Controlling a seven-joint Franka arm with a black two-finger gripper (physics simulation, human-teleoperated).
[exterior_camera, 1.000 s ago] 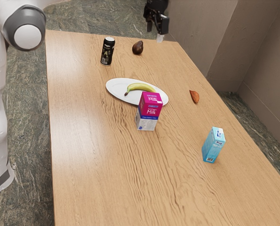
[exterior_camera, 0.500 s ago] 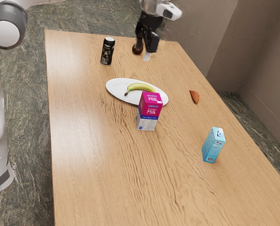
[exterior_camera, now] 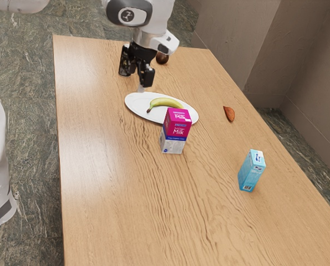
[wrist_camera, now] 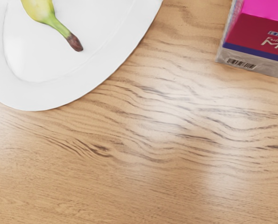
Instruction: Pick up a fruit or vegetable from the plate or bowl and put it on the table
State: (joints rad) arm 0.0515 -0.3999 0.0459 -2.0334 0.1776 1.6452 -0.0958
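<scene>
1. Exterior view: A banana (exterior_camera: 166, 102) lies on a white plate (exterior_camera: 136, 101), awaiting transfer to the desk (exterior_camera: 109, 166). The empty end effector (exterior_camera: 136, 81) hangs near the rim, presumably for a pick, its fingers apparently apart.
2. Wrist view: The banana's stem lies inside the rim, untouched.

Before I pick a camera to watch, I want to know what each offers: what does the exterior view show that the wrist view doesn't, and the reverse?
The exterior view adds the gripper, can, dark fruit, orange wedge and blue carton.

The wrist view adds a barcode low on the milk.

Both share the milk, table, plate and banana, though the wrist view catches just part of each.
</scene>
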